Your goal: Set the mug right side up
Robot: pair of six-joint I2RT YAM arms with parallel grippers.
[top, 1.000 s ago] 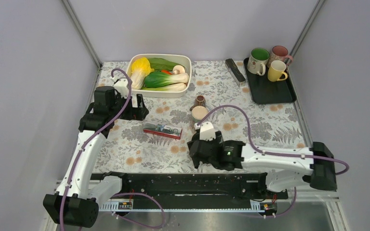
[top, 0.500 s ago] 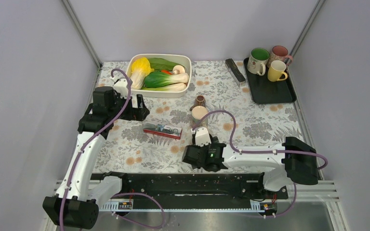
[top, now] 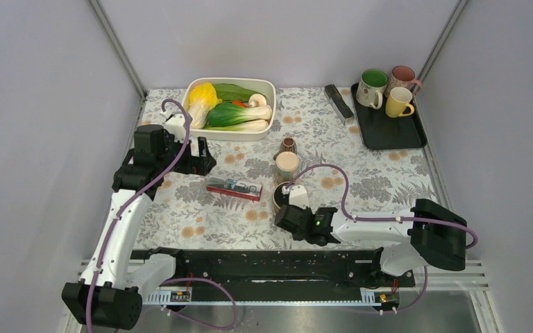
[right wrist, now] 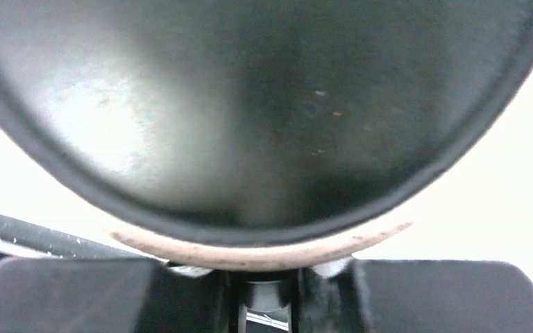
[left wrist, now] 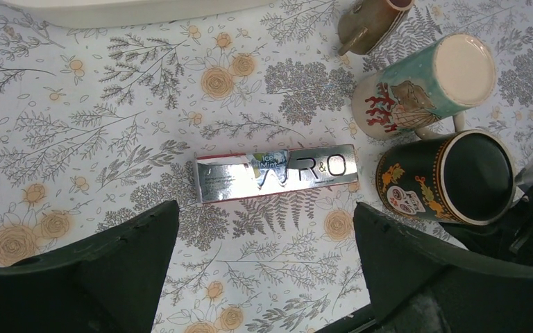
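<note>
The mug (left wrist: 451, 177) is black with painted skulls and stands base up on the floral cloth. In the top view the mug (top: 280, 193) is a dark shape just beyond my right gripper (top: 286, 208). Its glossy black base (right wrist: 250, 104), ringed in bare beige clay, fills the right wrist view. My right gripper (right wrist: 288, 274) has its jaws drawn narrow against the mug's near edge; what lies between them is hard to make out. My left gripper (left wrist: 264, 229) hangs open over the cloth, left of the mug.
A teal mug (left wrist: 423, 87) stands base up just behind the black one, with a small brown cup (left wrist: 371, 21) beyond it. A silver pack (left wrist: 277, 173) lies under my left gripper. A white vegetable dish (top: 236, 136) and a black tray (top: 388, 135) of mugs sit at the back.
My right gripper's jaws went from wide open to narrow at the black mug. The right arm's elbow swung left. The left arm has not moved.
</note>
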